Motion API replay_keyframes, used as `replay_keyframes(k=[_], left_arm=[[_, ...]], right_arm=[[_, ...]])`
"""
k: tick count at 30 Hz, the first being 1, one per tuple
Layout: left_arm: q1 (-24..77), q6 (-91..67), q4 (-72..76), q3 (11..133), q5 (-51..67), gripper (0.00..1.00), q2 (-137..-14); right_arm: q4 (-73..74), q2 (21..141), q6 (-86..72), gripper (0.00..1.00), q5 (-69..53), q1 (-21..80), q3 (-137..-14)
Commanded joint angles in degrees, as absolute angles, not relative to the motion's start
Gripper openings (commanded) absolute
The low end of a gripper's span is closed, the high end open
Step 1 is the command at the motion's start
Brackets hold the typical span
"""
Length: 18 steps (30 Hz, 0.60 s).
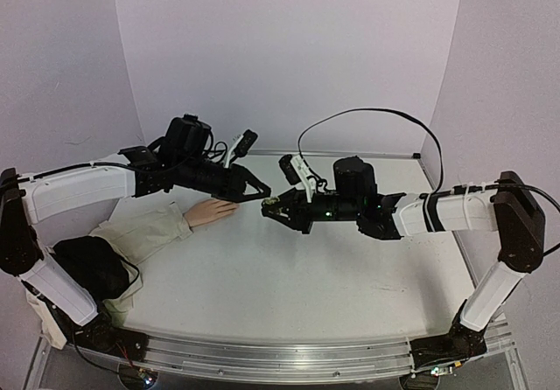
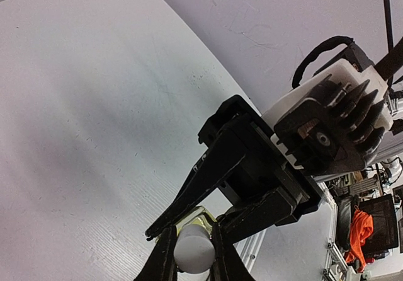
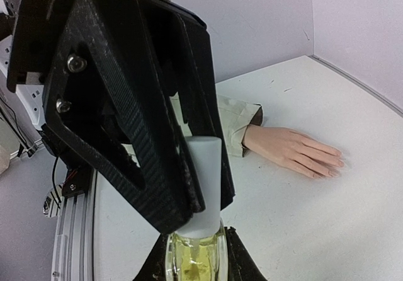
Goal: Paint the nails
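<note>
Your left gripper [image 2: 192, 254] is clamped on the white cap [image 3: 205, 167] of the small yellowish-green bottle [image 3: 192, 263], while your right gripper [image 1: 270, 205] pinches the bottle's body. The mannequin hand [image 3: 291, 149] lies palm down on the table [image 1: 332, 276], just left of both grippers, its nails [image 3: 332, 169] pointing toward them.

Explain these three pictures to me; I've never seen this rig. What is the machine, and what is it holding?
Two robot arms are bolted to a white table. One picture looks down from above; the other two come from cameras on each wrist. A mannequin hand in a beige sleeve lies flat on the table. The right end effector clamps a small yellowish bottle; the left end effector grips its white cap.
</note>
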<state>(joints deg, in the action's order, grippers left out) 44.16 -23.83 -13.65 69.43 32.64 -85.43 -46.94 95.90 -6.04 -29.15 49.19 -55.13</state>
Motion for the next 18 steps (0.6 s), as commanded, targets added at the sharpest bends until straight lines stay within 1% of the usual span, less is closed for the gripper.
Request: replay_keyframes(k=[1, 6, 14, 18], left_arm=[[44.2, -23.2, -13.4, 73.0, 30.6, 0.1, -84.3], [44.2, -22.8, -14.5, 73.8, 29.1, 0.07, -84.2], [44.2, -22.7, -14.9, 74.4, 28.0, 0.06, -83.9], [44.2, -23.3, -15.2, 74.6, 27.5, 0.03, -83.7]], right_arm=[[-47.9, 95.5, -5.7, 0.0, -30.4, 49.3, -58.2], [-47.0, 95.9, -5.2, 0.0, -30.4, 49.3, -58.4], [-46.5, 96.0, -4.9, 0.0, -30.4, 49.3, -58.5], [-45.6, 96.0, -4.5, 0.0, -27.8, 49.3, -58.5]])
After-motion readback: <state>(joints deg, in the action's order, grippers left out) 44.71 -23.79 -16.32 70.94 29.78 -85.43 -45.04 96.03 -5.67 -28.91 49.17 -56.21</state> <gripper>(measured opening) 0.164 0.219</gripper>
